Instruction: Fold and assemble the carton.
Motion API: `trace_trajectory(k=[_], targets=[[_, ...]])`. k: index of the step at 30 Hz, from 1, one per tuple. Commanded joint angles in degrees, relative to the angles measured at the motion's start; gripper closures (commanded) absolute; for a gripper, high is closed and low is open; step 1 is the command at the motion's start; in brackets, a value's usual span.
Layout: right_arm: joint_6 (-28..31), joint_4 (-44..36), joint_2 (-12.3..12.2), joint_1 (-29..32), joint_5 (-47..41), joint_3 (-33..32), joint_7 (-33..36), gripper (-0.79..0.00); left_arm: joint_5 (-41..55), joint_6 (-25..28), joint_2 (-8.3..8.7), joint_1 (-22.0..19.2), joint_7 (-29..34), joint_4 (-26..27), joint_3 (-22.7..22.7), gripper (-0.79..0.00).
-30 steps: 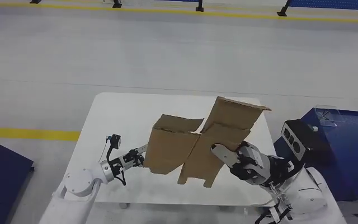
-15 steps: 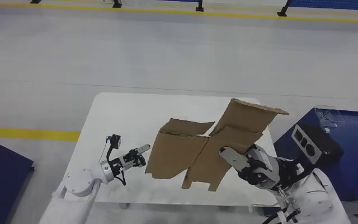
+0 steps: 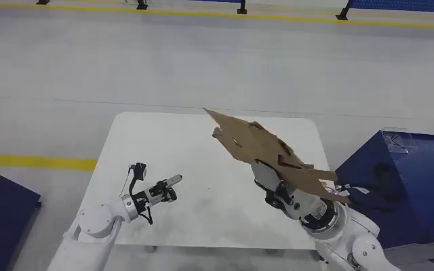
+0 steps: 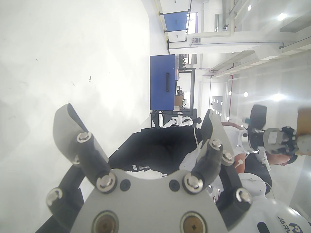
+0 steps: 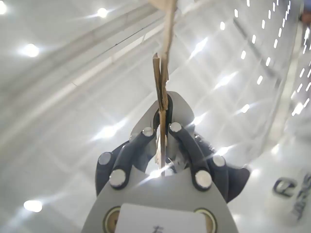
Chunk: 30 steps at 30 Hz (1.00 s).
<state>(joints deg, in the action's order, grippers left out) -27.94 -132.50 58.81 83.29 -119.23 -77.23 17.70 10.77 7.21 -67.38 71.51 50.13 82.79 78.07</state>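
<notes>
Over the near left of the table [image 3: 149,142], the left gripper [image 3: 171,188] has its fingers spread wide and holds nothing. At the near right, the right gripper [image 3: 269,179] is pinched tight on one edge of the flattened carton [image 3: 258,143]. The carton slants up and away toward the far side, clear of the tabletop.

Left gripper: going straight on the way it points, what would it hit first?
Probably nothing nearby: the left gripper points across the table; the carton seems held higher, though depth is unclear.
</notes>
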Motion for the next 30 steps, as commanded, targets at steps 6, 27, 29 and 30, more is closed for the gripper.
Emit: trace_trajectory(k=[6,27,29,30], targets=[[-10.77,-2.15,-0.31,4.72,-19.37,-0.24,-4.42,0.0,0.0,0.0,0.0,0.0,0.0,0.0,0.0,-0.785],[13.79,16.51,-2.36,5.17,83.02,-17.3,27.72,0.0,14.68,-5.8,0.48,0.2,3.76,3.5,5.1,-0.785],[13.79,16.51,-2.36,5.17,83.02,-17.3,27.72,0.0,16.28,-7.45,0.57,0.53,6.14,4.79,4.85,-0.785],[13.79,16.51,-2.36,5.17,83.02,-17.3,27.72,0.0,16.28,-7.45,0.57,0.53,6.14,4.79,4.85,-0.785]])
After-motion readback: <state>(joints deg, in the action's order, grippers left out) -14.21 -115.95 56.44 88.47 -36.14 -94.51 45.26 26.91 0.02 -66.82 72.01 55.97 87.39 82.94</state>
